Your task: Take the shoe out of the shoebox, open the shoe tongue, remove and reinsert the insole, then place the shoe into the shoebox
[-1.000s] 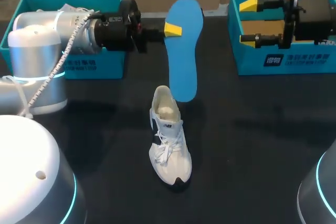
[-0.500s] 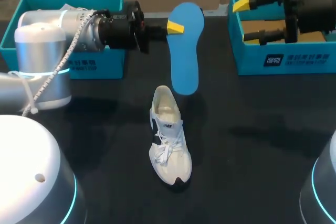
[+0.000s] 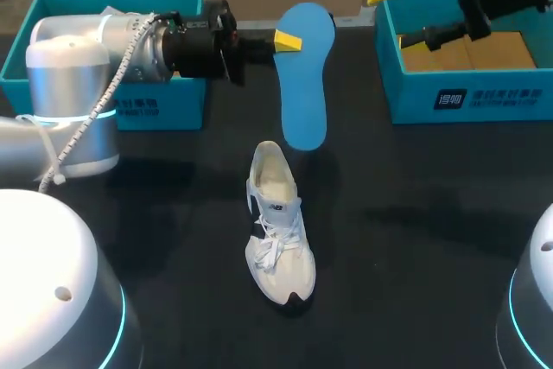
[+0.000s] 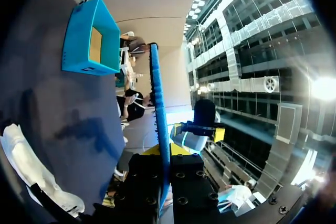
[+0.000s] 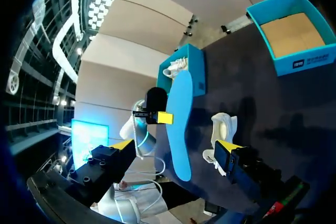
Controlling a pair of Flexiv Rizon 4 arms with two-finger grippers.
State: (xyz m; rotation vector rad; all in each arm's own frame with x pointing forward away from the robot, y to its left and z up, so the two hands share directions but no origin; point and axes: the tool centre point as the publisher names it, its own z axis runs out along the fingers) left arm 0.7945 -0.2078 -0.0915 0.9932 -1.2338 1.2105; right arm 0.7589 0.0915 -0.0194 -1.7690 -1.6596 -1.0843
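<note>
The white shoe (image 3: 278, 224) stands upright on the dark table (image 3: 415, 213) near its middle, out of either box, toe toward 6 o'clock and heel opening toward 12. At 12 o'clock from it is the blue insole (image 3: 304, 75), lengthwise along the 12-to-6 line, its near end close to the shoe's heel. The left gripper (image 3: 288, 41) comes in from 9 o'clock and pinches one long edge of the insole near its far end. In the left wrist view the insole (image 4: 157, 114) runs edge-on out from between the left gripper's (image 4: 164, 153) clamped fingers, with the shoe (image 4: 31, 174) off to one side.

The right gripper (image 3: 406, 15) hangs over the right shoebox (image 3: 467, 97) at 2 o'clock, its jaws wide apart with nothing between them. That box shows a bare cardboard floor. The left shoebox (image 3: 155, 111) sits at 10 o'clock, partly behind the left arm. From the right wrist view a second shoe (image 5: 177, 66), white with laces, lies inside it.
</note>
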